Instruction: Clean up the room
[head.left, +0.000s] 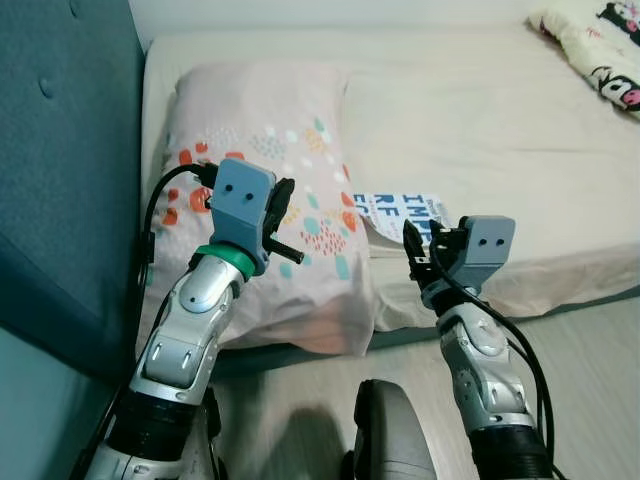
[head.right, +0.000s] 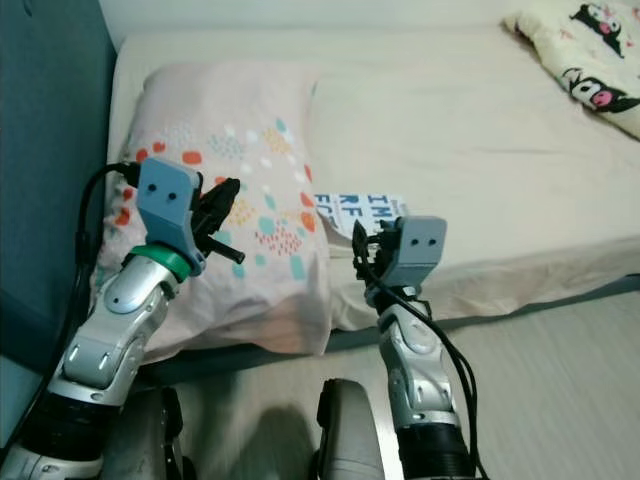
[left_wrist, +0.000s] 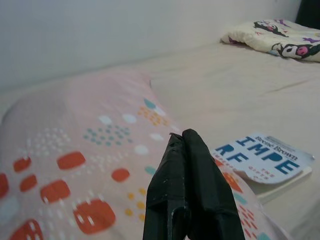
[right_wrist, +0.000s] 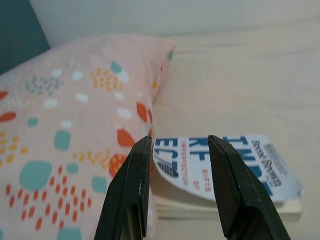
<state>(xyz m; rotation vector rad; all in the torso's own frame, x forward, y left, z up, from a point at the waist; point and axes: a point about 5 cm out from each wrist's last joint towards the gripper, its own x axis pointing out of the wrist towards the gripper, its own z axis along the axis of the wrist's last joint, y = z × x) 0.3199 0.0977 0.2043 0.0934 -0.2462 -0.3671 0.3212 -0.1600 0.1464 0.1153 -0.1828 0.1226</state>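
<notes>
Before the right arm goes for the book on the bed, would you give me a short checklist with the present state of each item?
1. Right gripper open: ok, with a gap between its fingers.
2. Right gripper lined up with the book: ok, the book lies just beyond the fingertips.
3. Book free to lift: not ok, its near end is tucked against or under the pillow; how far, cannot tell.
4. Book cover flat: not ok, the cover curls up off the pages.
5. Left gripper out of the way: ok, shut and raised over the pillow.
6. Grip point on the book's edge: cannot tell.
</notes>
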